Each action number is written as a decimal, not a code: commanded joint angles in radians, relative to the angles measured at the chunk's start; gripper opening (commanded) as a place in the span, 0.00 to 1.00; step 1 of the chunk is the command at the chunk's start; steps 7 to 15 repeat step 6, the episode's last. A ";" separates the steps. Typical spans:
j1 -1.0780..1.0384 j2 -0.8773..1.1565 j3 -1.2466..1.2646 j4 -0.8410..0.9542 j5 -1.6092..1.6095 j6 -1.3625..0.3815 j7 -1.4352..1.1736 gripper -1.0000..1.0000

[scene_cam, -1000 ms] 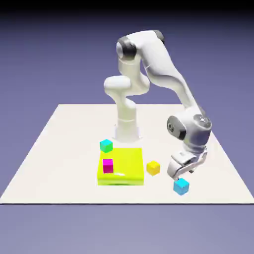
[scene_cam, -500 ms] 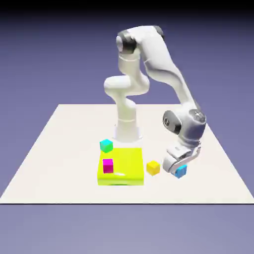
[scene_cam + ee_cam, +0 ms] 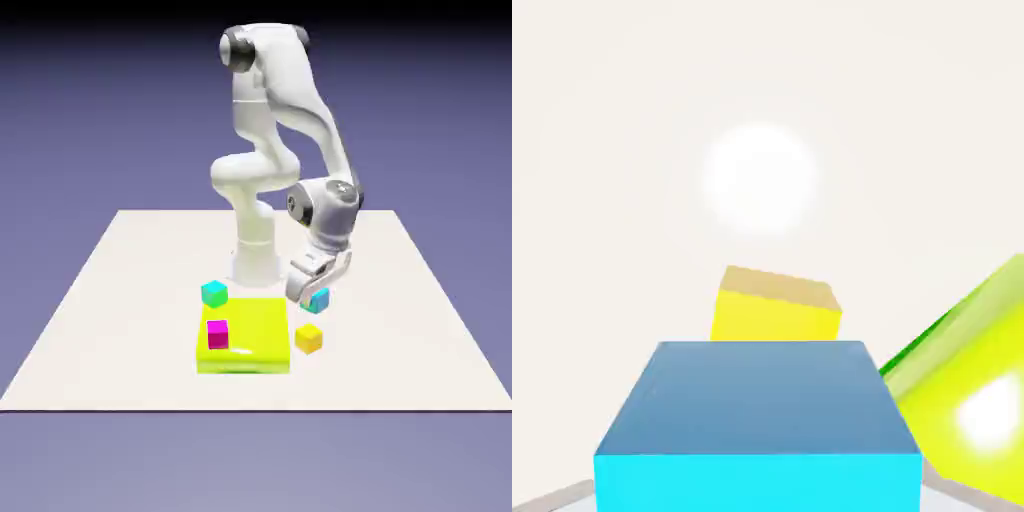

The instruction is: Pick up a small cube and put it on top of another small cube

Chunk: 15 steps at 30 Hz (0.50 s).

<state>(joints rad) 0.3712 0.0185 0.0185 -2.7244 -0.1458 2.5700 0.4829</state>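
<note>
Tool point(image 3: 312, 299) grips the small cube point(image 3: 318, 299) in the air above the yellow cube point(image 3: 309, 338); yellow-green block close by.

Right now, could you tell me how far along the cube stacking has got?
Pickup looks done: the gripper is shut on the sky-blue cube, lifted off the table. In hand: carrying it above the yellow cube, which lies just ahead in the hand view. Left: lowering it onto that cube, presumably the target, and releasing.
</note>
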 commanded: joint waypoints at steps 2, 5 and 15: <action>0.002 0.072 -0.013 -0.007 -0.024 0.080 0.018 0.00; 0.003 0.096 -0.017 -0.010 -0.031 0.106 0.023 1.00; 0.002 0.060 -0.011 -0.006 -0.020 0.066 0.015 1.00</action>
